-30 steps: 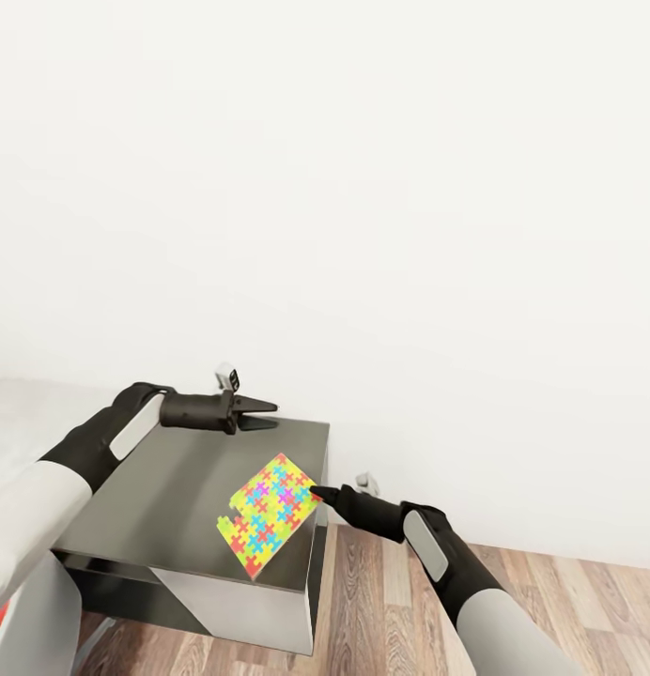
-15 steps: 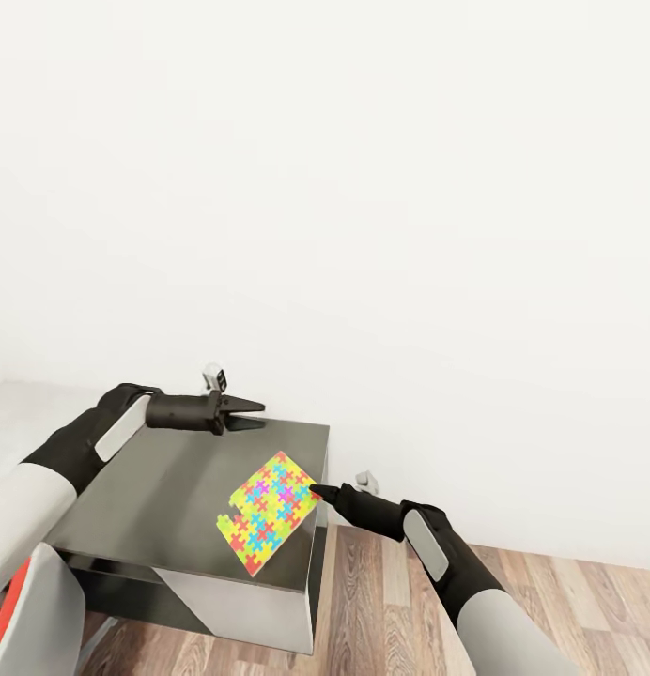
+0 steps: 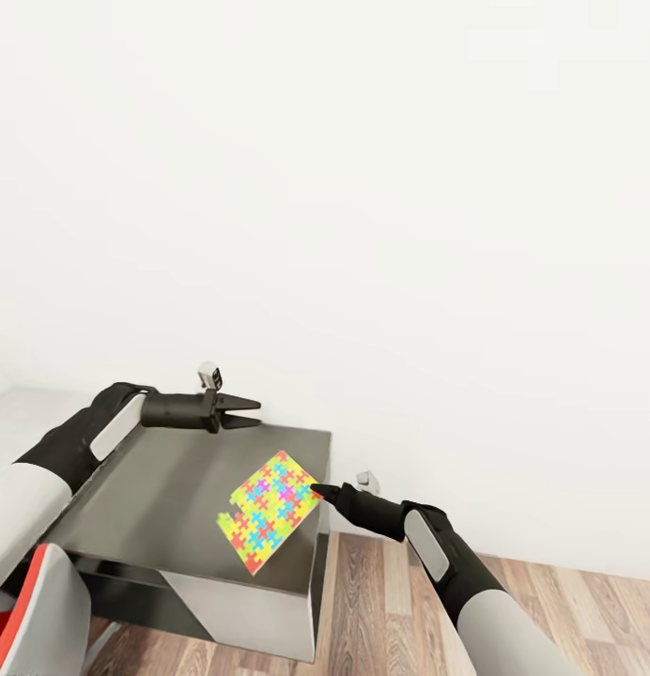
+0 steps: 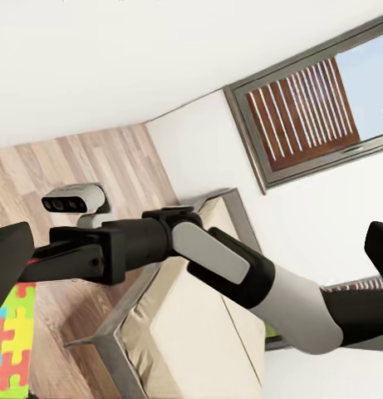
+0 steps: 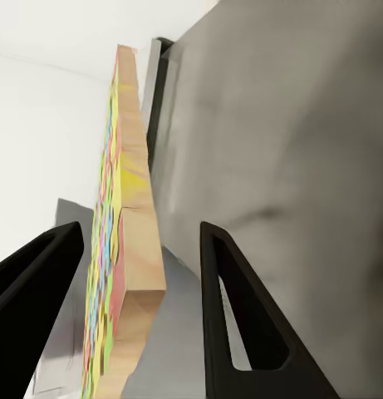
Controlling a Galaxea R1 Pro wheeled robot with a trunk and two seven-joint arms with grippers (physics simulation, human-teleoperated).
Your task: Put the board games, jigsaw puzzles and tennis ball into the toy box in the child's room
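Since a second ago my left arm has drifted outward and slightly up along the back of the cabinet, and a red chair [image 3: 15,610] edge has slid into the head view at lower left, so the camera has turned a little; the puzzle and my right arm look unchanged.

Largest first: a white wall [image 3: 363,188] fills most of the head view, with wood-plank floor [image 3: 569,601] at lower right. The dark grey cabinet [image 3: 165,498] stands against the wall. The left wrist view shows the bed [image 4: 183,332] with its beige mattress and grey frame, and a slatted window [image 4: 303,116].

The jigsaw puzzle [image 3: 269,512] is tilted up over the cabinet's right front corner, a flat square set diamond-wise, one corner pointing toward the wall and the opposite one toward me. In the right wrist view I see it edge-on [image 5: 125,249], its wooden thickness facing the camera.

My right tool [image 3: 317,489] meets the puzzle's right corner; the wrist view shows the fingers spread either side of the slab, and I cannot tell whether they pinch it. My left tool [image 3: 253,413] hangs over the cabinet's back edge, fingers parted, holding nothing.
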